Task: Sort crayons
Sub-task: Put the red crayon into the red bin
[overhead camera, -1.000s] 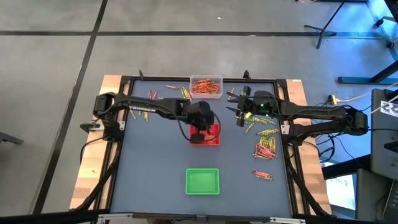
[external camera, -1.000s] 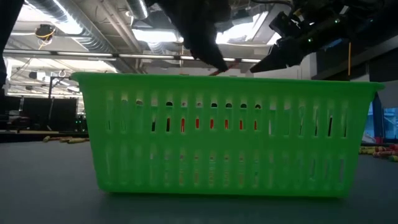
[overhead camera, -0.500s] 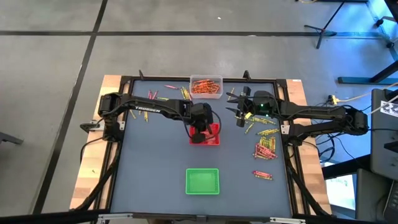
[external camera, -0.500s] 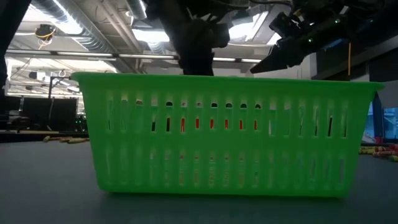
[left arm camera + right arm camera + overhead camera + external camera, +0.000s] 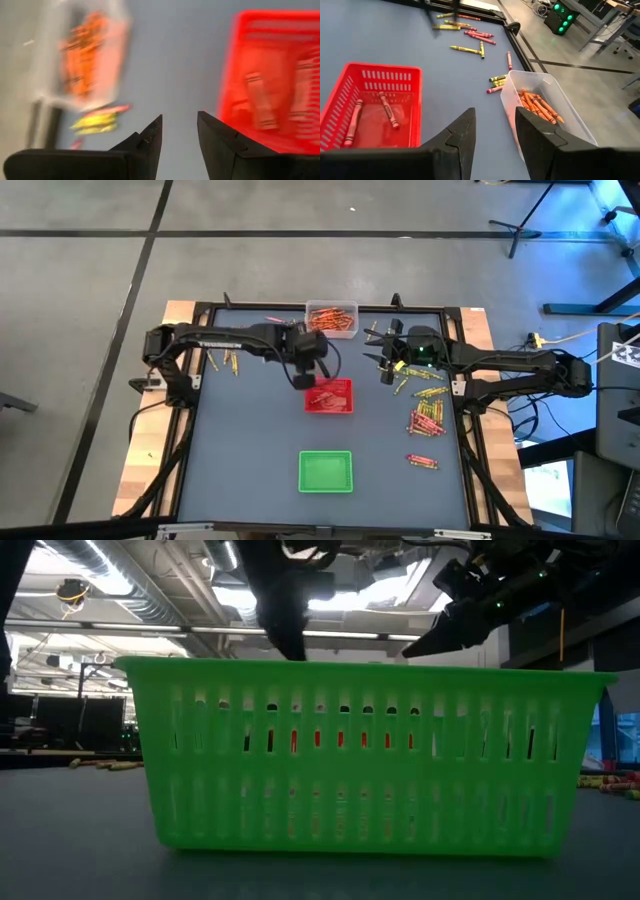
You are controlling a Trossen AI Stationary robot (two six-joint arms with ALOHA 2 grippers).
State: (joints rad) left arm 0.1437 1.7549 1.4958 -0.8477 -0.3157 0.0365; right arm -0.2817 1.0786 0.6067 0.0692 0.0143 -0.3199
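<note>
Left gripper point(image 5: 303, 372) has moved away from the square red slotted plastic tray point(image 5: 340, 407) toward the clear tub point(image 5: 331, 319) of orange crayons point(image 5: 330, 317) — fingers parted, empty. Red crayons point(image 5: 385, 109) now lie in the tray; drop apparently done. Right gripper point(image 5: 381, 364) waits part-open, empty, near loose crayons point(image 5: 428, 418).

Bright ceiling lights, left wrist motion-blurred

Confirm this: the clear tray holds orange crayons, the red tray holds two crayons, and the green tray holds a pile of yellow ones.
One part is wrong. The green tray has no pile of yellow crayons; the high view shows nothing in it. The rest stands: the clear tray holds orange crayons, and the red tray holds two crayons, as the right wrist view shows.
</note>
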